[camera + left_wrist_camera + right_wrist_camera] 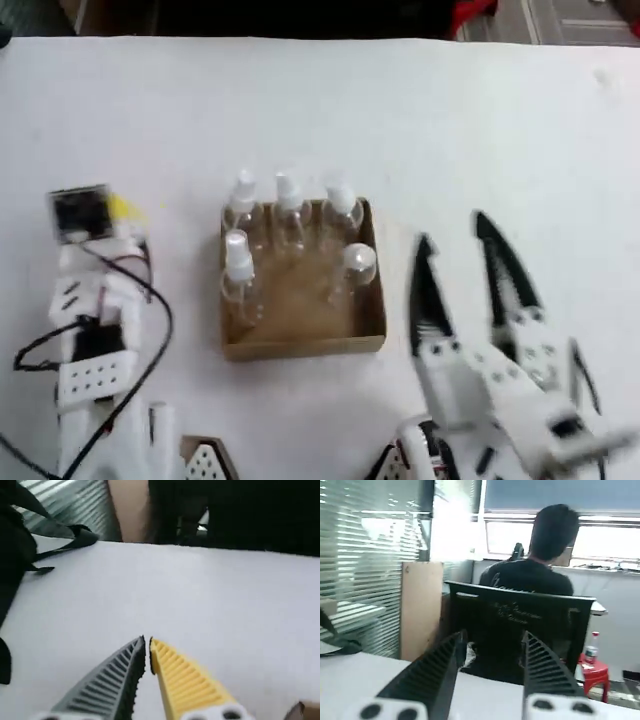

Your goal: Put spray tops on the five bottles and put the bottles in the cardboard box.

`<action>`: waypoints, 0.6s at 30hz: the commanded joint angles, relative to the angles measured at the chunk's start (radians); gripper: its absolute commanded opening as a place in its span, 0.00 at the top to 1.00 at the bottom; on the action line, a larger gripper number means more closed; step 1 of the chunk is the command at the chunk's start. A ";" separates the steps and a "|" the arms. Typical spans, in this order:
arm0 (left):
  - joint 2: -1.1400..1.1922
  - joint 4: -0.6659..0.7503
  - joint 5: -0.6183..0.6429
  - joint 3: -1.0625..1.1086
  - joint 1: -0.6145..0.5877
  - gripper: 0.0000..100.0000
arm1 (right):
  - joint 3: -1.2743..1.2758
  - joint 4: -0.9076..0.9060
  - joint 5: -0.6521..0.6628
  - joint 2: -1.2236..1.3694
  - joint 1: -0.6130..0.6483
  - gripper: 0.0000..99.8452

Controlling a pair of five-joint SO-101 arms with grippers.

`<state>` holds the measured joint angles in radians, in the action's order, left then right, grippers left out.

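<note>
The cardboard box [370, 335] sits mid-table and holds several clear bottles with white spray tops. Three bottles stand in its far row [290, 212]. Two more stand nearer, one at the left [238, 272] and one at the right [356, 264]. My right gripper [453, 230] hangs open to the right of the box, its black fingers [442, 667] spread with nothing between them [494, 637]. My left gripper [147, 647] is shut and empty over bare table to the left of the box, grey finger against yellow finger [124, 210].
A white cloth covers the table [480, 120], with free room behind the box and at the far right. A box corner [306, 711] shows at the edge of the left wrist view. Black cables [150, 330] trail off the left arm. Black straps [55, 550] lie near the table's edge.
</note>
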<state>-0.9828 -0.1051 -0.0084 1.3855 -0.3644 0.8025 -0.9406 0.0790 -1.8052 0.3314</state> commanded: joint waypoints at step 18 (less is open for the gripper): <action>-0.834 -1.080 -0.203 -0.586 -0.007 0.98 | -0.496 -0.544 0.143 -0.001 -0.206 0.98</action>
<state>-1.8220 -1.0503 -0.2018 0.8746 -0.3890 0.3728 -1.4270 0.2094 -1.8067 0.1335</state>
